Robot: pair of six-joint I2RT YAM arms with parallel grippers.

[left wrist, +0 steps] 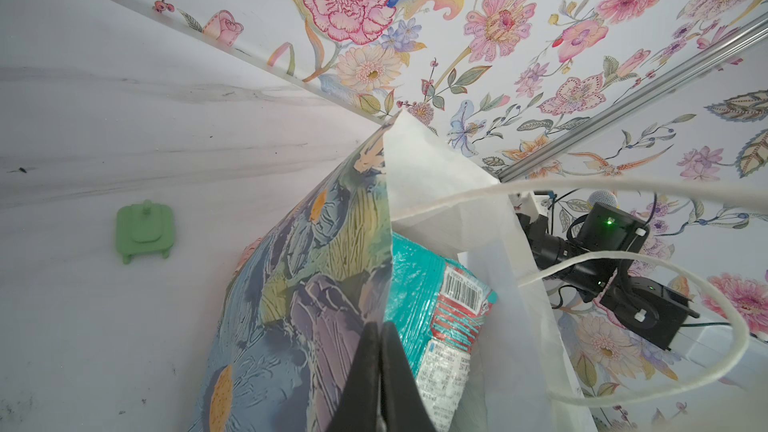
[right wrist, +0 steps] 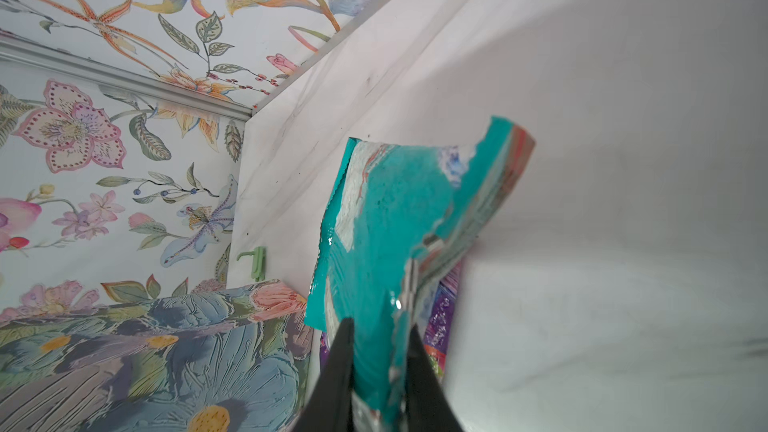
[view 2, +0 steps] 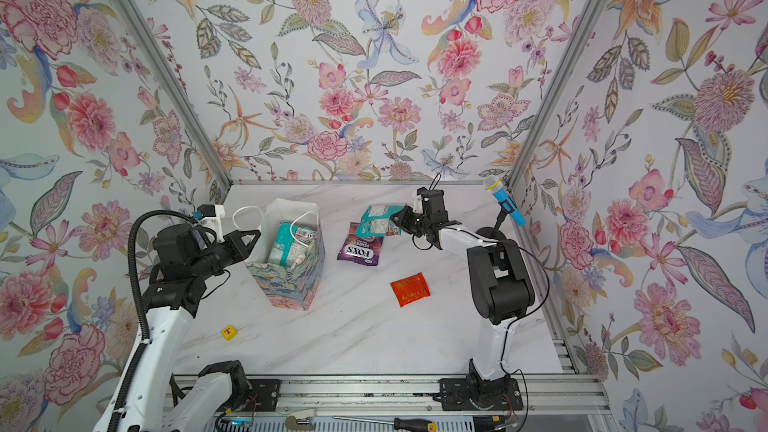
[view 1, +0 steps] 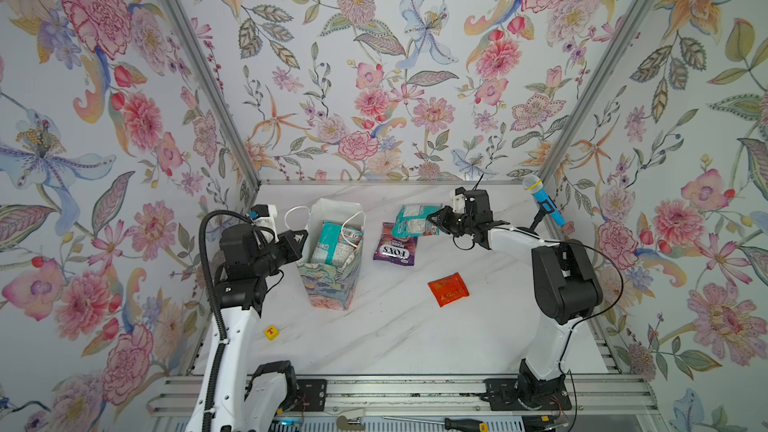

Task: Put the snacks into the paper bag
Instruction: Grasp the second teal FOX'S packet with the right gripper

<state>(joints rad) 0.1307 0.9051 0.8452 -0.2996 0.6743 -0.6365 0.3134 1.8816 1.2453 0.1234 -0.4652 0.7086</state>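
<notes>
Snacks show in 4 spots on the white marbled table (view 1: 395,338). 1 teal packet (view 1: 337,243) stands inside the paper bag (view 1: 330,284), which sits upright left of centre in both top views, its white cord handles drooping over the rim. A purple FOX'S packet (view 1: 395,248) lies flat just right of the bag. A red-orange sachet (view 1: 448,288) lies lower right of it, well apart. The right gripper (view 1: 432,220) has its claw pinched narrow on the edge of another teal packet (right wrist: 395,209), which curls upward and overlaps the purple one's upper corner; whether the 2 touch I cannot tell. The left gripper (left wrist: 380,326) has its claw clamped tight on the bag's left wall at the rim. A yellow cube (view 1: 271,332) sits at lower left, and a blue microphone (view 1: 544,201) leans at the table's upper right.
</notes>
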